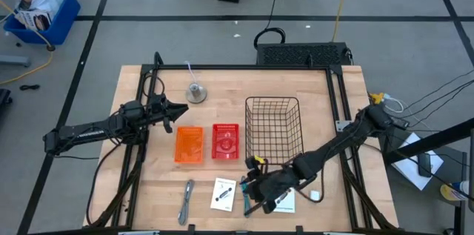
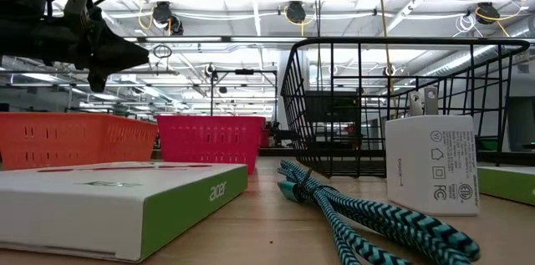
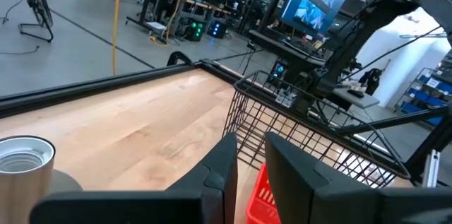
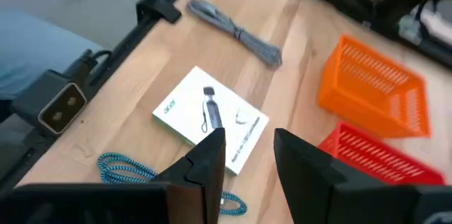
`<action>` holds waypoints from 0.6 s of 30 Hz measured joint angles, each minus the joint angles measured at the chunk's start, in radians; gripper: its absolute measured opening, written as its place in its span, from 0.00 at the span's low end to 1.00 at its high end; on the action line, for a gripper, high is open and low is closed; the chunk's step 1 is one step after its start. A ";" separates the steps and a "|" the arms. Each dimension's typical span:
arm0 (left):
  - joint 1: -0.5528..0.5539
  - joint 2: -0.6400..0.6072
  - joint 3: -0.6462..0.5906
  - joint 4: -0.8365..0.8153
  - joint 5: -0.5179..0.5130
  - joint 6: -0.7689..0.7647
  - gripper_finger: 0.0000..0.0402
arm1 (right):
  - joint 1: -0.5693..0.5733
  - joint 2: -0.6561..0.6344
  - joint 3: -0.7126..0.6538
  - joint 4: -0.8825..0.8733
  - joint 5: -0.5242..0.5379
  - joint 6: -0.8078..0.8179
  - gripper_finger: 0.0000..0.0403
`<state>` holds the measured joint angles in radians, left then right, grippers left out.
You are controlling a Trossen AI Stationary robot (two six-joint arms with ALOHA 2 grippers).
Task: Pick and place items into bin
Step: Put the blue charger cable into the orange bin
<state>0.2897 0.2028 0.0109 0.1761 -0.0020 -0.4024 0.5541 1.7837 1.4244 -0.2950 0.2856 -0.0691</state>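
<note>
a white boxed item with a green edge (image 4: 212, 119) lies flat on the wooden desk (image 1: 148, 190) near its front edge, at about 6 o'clock from the red bin (image 1: 226, 141). a grey braided cable (image 1: 186, 200) lies bundled at its 9 o'clock, apart from it. a teal braided cable (image 4: 127, 171) lies coiled at the box's 3 o'clock in the high view, partly under the right arm. a second white and green box (image 1: 285, 202) sits further toward 3 o'clock, also partly under that arm, and a small white charger block (image 1: 315, 195) stands just beyond it. in the low view the charger (image 2: 431, 163) stands upright with its prongs up.

the right hand (image 1: 248, 190) hovers well above the front of the desk beside the first box, its two dark fingers (image 4: 212, 155) spread apart and pinching nothing.

behind these, an orange bin (image 1: 189, 145) and the red bin sit side by side at mid desk, with a black wire basket (image 1: 274, 127) at their 3 o'clock. a round grey metal object (image 1: 196, 93) stands toward the desk's back, at about 12 o'clock from the orange bin.

the left hand (image 1: 180, 110) waits above the desk at 10 o'clock from the orange bin, its fingers (image 3: 222, 171) slightly parted and holding nothing.
</note>
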 joint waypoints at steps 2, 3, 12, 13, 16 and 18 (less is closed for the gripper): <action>0.000 0.000 0.000 0.006 0.000 -0.010 0.19 | -0.004 0.021 0.030 -0.036 -0.001 0.040 0.28; 0.000 0.000 0.000 0.011 0.000 -0.015 0.19 | -0.005 0.029 0.043 -0.052 -0.003 0.077 0.28; 0.000 0.000 0.000 -0.021 0.001 -0.022 0.19 | -0.008 0.035 0.073 -0.069 -0.107 0.403 0.28; 0.000 0.000 0.000 -0.025 0.001 -0.023 0.19 | -0.008 0.035 0.073 -0.071 -0.108 0.431 0.28; 0.000 0.000 0.000 -0.032 0.001 -0.026 0.19 | -0.008 0.041 0.073 -0.067 -0.119 0.521 0.28; 0.000 0.000 0.000 -0.031 0.001 -0.026 0.19 | -0.003 0.048 0.073 -0.055 -0.163 0.558 0.28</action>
<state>0.2899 0.2028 0.0109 0.1451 -0.0010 -0.4283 0.5511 1.8315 1.4970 -0.3496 0.1221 0.4891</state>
